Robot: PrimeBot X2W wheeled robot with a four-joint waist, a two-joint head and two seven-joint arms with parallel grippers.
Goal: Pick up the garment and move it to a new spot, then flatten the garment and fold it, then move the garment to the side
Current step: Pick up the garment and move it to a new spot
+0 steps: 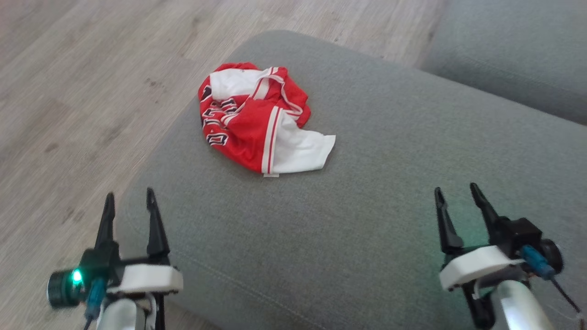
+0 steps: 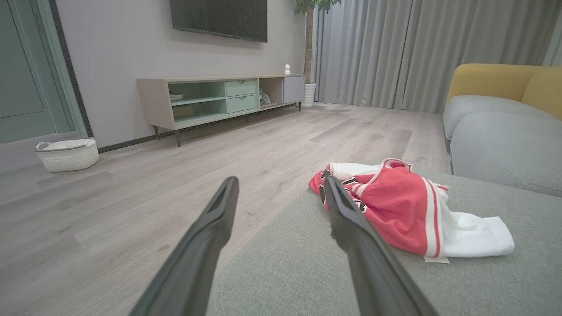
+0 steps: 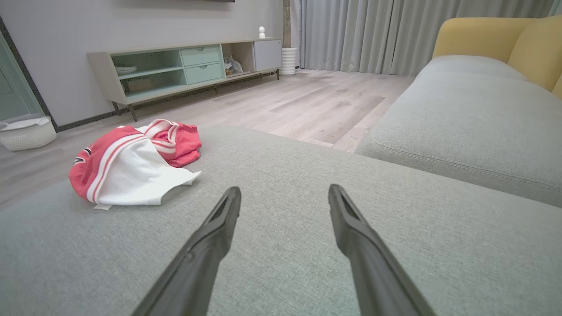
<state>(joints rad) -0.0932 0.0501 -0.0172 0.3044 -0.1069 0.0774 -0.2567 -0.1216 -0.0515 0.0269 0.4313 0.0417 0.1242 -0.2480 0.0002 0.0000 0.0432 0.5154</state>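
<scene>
- Near the upper middle of the head view, a crumpled red-and-white jersey [image 1: 257, 121] lies on a broad grey sofa cushion [image 1: 367, 220], close to the cushion's left edge.
- Pale wooden floor [image 1: 69, 91] shows beyond that edge, across the left side of the frame.
- The jersey's red part, with dark lettering, faces the upper left. A white panel edged with red and white stripes spreads flat toward the lower right.
- At the lower left of the head view, the left gripper [image 1: 130, 194] has its two dark fingers spread apart and holds nothing. Its tips sit over the cushion's rounded left edge, well apart from the jersey.
- A green light [image 1: 76, 276] glows on the camera housing beside that gripper.
- At the lower right, the right gripper [image 1: 456, 188] is likewise parted and empty, above bare cushion and well apart from the jersey.
- The left wrist view shows the jersey right of centre, and the right-hand finger's tip overlaps its red edge in the frame.
- The right wrist view shows it at middle left, with the white panel nearest.
- Along the far wall in the left wrist view stands a low cabinet [image 2: 210, 98] with mint-green drawers.
- A white woven basket [image 2: 68, 153] sits on the floor at the left, and grey curtains [image 2: 395, 44] hang at the upper right.
- A second grey seat with a yellow backrest [image 2: 491, 81] occupies the right edge.
</scene>
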